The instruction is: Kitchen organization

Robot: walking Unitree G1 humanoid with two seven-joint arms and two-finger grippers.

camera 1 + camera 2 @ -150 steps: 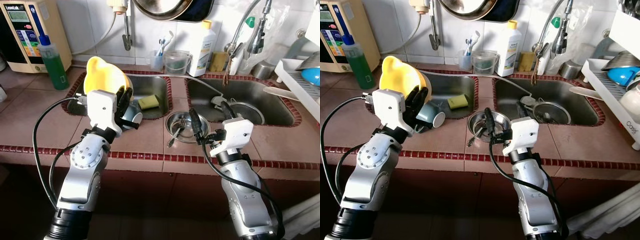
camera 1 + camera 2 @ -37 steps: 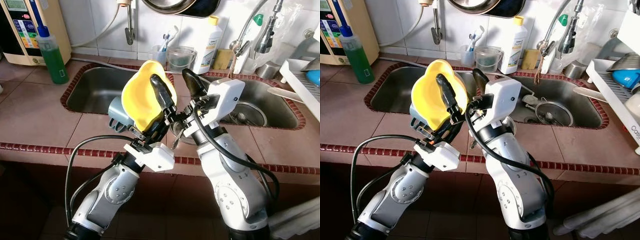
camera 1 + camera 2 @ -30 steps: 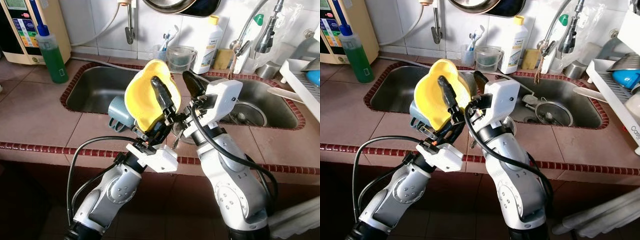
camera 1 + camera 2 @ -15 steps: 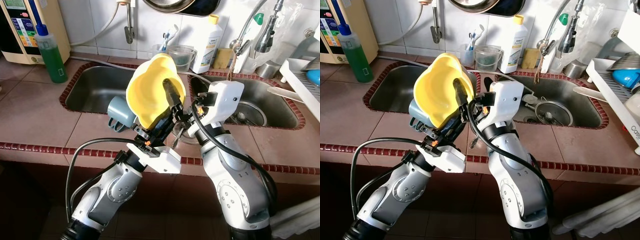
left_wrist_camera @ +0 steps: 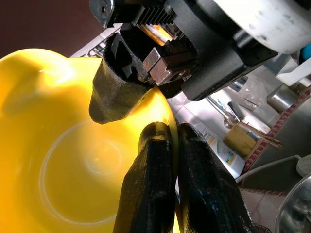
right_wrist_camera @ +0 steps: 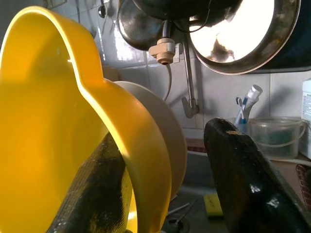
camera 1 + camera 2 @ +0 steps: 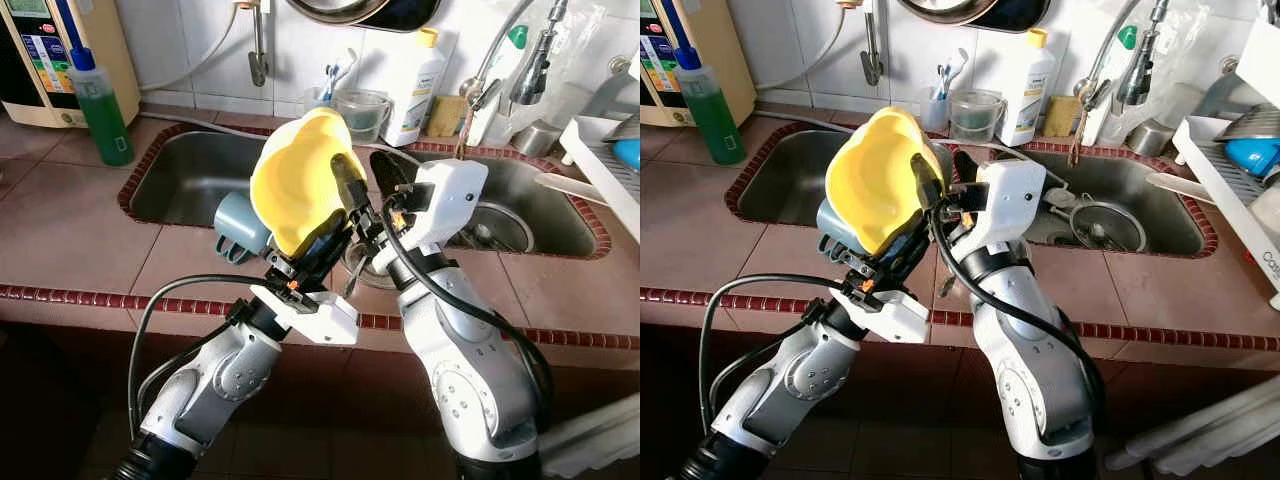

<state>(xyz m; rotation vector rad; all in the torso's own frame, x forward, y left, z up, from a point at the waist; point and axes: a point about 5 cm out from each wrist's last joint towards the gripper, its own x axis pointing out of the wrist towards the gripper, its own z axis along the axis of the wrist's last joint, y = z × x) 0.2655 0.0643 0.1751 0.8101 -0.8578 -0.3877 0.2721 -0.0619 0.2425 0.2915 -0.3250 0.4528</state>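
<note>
Yellow bowl (image 7: 296,188): held tilted in the air above the table's front edge, between the two sink basins, its hollow facing the robot. Left end effector (image 5: 171,160): fingers pressed together on the bowl's rim, one inside and one outside. Right end effector (image 6: 165,179): fingers spread, one finger (image 6: 95,194) inside the bowl against its wall, the other finger (image 6: 248,179) outside and apart from it. Blue-grey mug (image 7: 240,226): on its side on the tiled table (image 7: 70,225), at the front rim of the left sink (image 7: 185,180), partly behind the bowl. Green bottle (image 7: 100,112): upright at the table's back left. White bottle (image 7: 417,75): upright at the back edge, between the basins.
</note>
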